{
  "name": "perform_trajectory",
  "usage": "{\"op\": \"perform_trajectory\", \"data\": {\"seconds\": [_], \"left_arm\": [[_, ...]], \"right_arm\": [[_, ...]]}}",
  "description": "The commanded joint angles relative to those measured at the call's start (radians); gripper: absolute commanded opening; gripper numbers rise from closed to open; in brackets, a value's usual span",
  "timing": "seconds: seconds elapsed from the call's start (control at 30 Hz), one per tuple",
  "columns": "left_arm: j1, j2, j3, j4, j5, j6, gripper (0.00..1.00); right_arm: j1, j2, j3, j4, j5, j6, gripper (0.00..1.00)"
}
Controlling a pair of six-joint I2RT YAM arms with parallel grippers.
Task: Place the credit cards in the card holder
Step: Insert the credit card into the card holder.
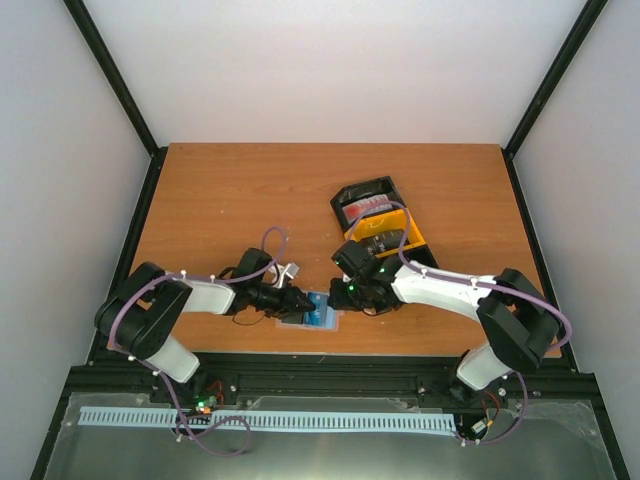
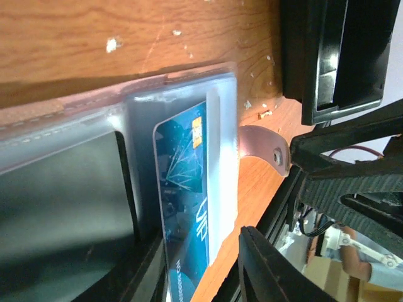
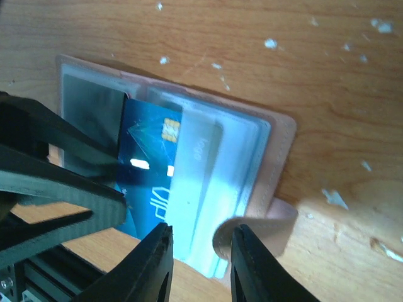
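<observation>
Item: blue card (image 3: 148, 163), part-way into a clear pocket of the open holder (image 3: 277, 145), at the near edge of the table (image 1: 250, 190). Likely light, stiff, slick; pinch its exposed edge. The left gripper (image 1: 300, 300) meets that edge; it is open, not gripping. Your right gripper (image 3: 201, 239): slightly parted, empty.

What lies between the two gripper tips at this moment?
In the top external view, the open card holder lies between the left gripper and right gripper, a blue credit card partly in its pocket.
</observation>
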Motion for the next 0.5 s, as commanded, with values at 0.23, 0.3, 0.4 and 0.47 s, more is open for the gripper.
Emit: {"op": "perform_trajectory", "data": {"seconds": [0.23, 0.3, 0.4, 0.47], "left_arm": [[-0.016, -0.118, 0.057, -0.257, -0.110, 0.006, 0.52], [-0.017, -0.107, 0.070, -0.283, -0.124, 0.012, 0.52], [-0.026, -0.087, 0.101, -0.333, -0.160, 0.028, 0.51], [-0.033, -0.085, 0.109, -0.335, -0.160, 0.029, 0.49]], "right_arm": [[-0.005, -0.104, -0.100, -0.027, -0.057, -0.004, 0.31], [-0.005, -0.099, -0.106, -0.029, -0.070, -0.010, 0.31], [-0.005, -0.090, -0.112, -0.037, -0.083, -0.017, 0.32], [-0.004, -0.084, -0.119, -0.024, -0.103, -0.022, 0.33]]}}
